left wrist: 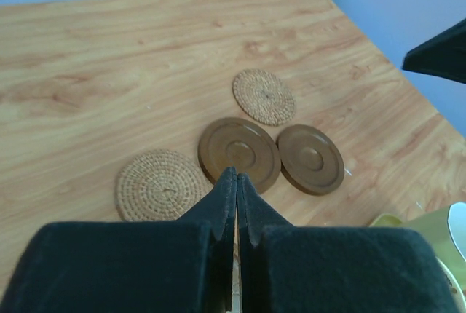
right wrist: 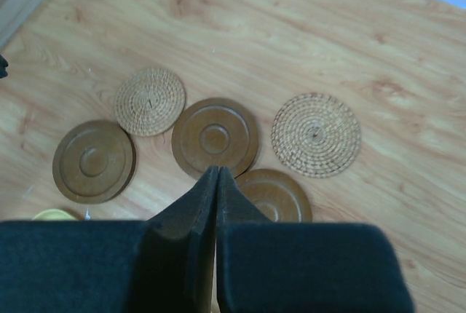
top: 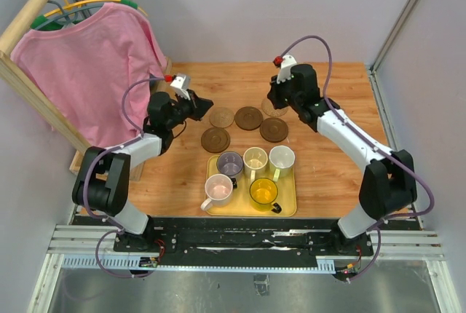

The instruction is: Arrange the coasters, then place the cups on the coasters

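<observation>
Up top: seeing the coasters (top: 248,117) bunched on the bench (top: 328,145), cups (top: 255,159) parked in the tray (top: 251,211). Left wrist: hovering left hand (left wrist: 237,180) clenched, empty, over a brown coaster (left wrist: 239,154). Right wrist: same, right hand (right wrist: 218,177) clenched, empty. Probably needing wider gaps, sliding gently.

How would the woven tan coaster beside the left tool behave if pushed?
The woven coaster lies flat and thin, so it probably slides rather than tipping. Its coiled fibre looks light and perhaps slightly flexible. Its rough weave may grip the table.

Three brown coasters (right wrist: 215,135), two woven tan coasters (right wrist: 316,135) on wooden table (right wrist: 291,36), black jaws tight together in front.
</observation>
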`<action>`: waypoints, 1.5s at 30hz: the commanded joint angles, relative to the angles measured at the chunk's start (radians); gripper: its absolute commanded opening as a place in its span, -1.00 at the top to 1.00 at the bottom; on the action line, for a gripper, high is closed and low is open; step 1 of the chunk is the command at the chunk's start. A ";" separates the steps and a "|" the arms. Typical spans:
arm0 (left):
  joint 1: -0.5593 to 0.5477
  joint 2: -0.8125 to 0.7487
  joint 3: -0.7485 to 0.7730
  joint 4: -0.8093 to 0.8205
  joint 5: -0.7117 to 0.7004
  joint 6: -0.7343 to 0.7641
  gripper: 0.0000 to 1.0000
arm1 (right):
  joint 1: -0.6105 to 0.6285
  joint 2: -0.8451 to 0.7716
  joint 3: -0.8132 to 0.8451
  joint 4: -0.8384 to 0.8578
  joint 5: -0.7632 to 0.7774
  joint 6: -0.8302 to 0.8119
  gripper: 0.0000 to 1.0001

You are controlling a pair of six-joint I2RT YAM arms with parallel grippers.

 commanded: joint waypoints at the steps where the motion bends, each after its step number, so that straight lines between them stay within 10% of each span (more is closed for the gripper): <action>1: -0.035 0.040 0.003 0.001 0.033 0.016 0.98 | 0.015 0.074 0.046 -0.072 -0.064 -0.018 0.94; 7: -0.074 0.090 -0.013 -0.036 -0.057 0.049 0.73 | 0.045 0.209 0.086 -0.116 -0.108 0.012 0.97; 14: -0.080 0.204 0.079 -0.135 -0.125 0.085 0.99 | 0.079 0.339 0.181 -0.149 -0.135 0.011 0.99; 45: -0.101 0.588 0.561 -0.655 -0.112 0.096 0.83 | 0.072 0.712 0.528 -0.338 -0.077 0.016 0.99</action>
